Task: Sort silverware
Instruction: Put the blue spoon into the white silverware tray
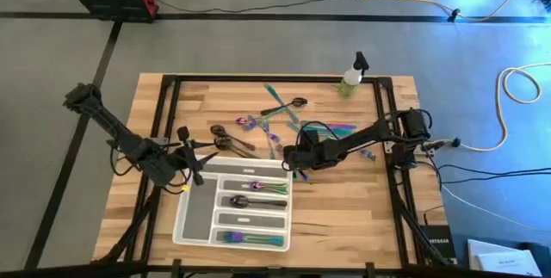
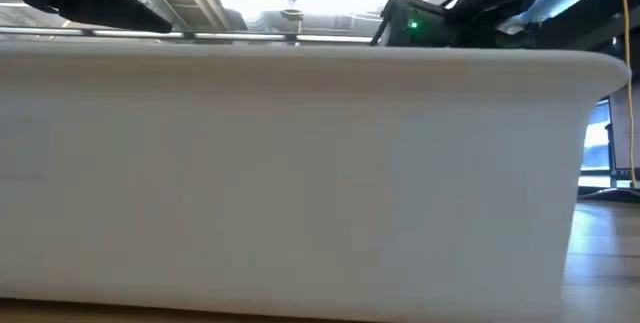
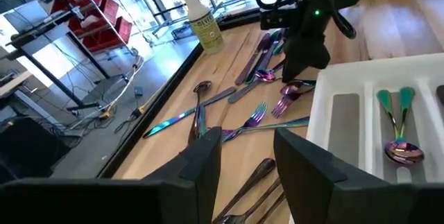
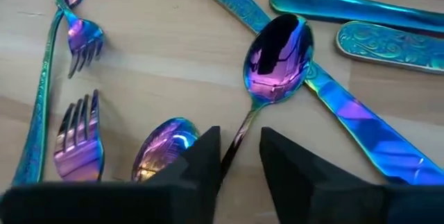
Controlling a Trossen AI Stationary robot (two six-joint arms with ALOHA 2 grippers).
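Loose silverware (image 1: 275,121), iridescent and dark, lies scattered on the wooden table beyond the white compartment tray (image 1: 191,218). The tray holds a purple spoon (image 1: 258,185), a dark spoon (image 1: 250,200) and teal pieces (image 1: 250,238). My right gripper (image 4: 240,156) is low over the pile by the tray's far right corner. It is open, with a finger on either side of the thin handle (image 4: 239,130) of an iridescent spoon (image 4: 277,57) that lies flat. My left gripper (image 3: 248,156) hovers open and holds nothing at the tray's far left corner, near dark spoons (image 1: 228,140).
A small spray bottle (image 1: 353,76) stands at the table's far edge. Forks (image 4: 80,137) and teal handles (image 4: 361,16) lie close around the right gripper. In the low view the tray's wall (image 2: 300,183) fills the picture. Bare wood lies right of the tray.
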